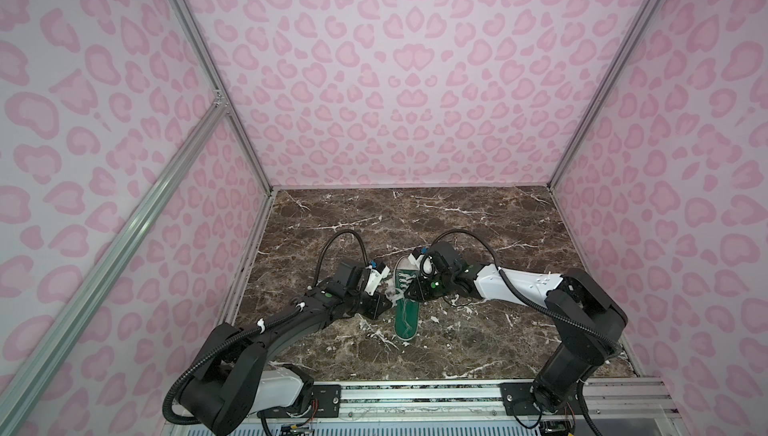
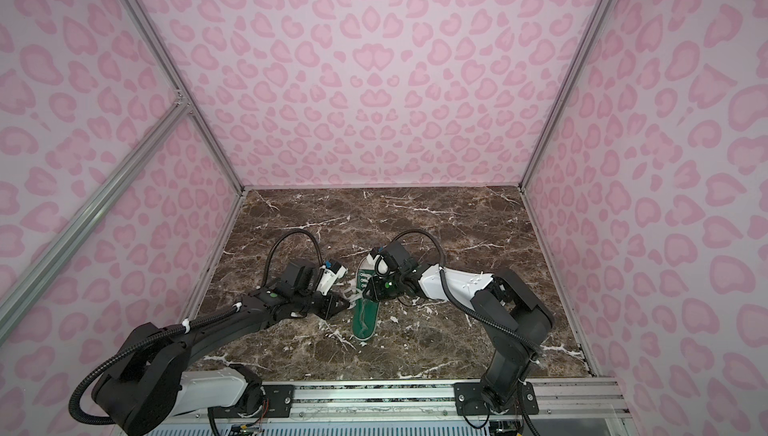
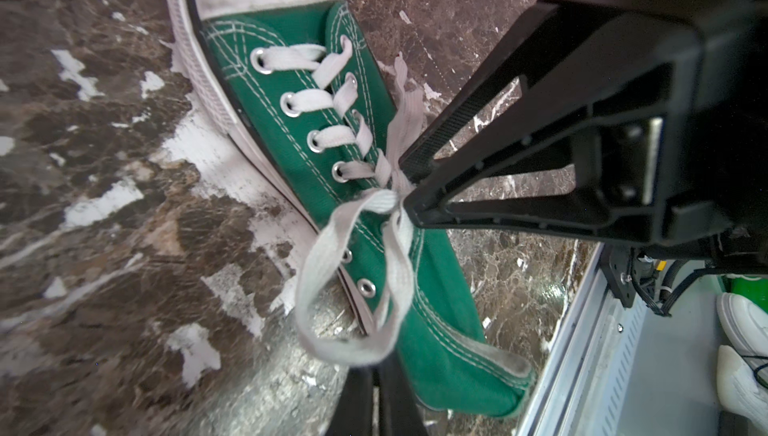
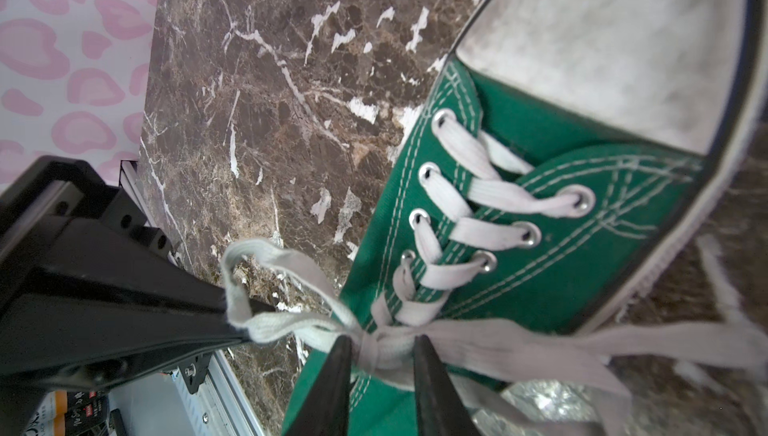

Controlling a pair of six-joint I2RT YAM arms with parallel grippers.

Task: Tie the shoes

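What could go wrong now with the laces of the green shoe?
The left gripper is shut on the lace loop; a hard pull might drag the loop out of the knot.
The right gripper has its jaws apart around the knot and may pinch it instead of a lace.
Nothing holds the shoe, so it may slide.

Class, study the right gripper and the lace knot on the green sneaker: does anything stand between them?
Nothing visible. The right gripper has its jaws astride the knot on the green sneaker; the left gripper pinches a lace loop to one side, outside that gap.
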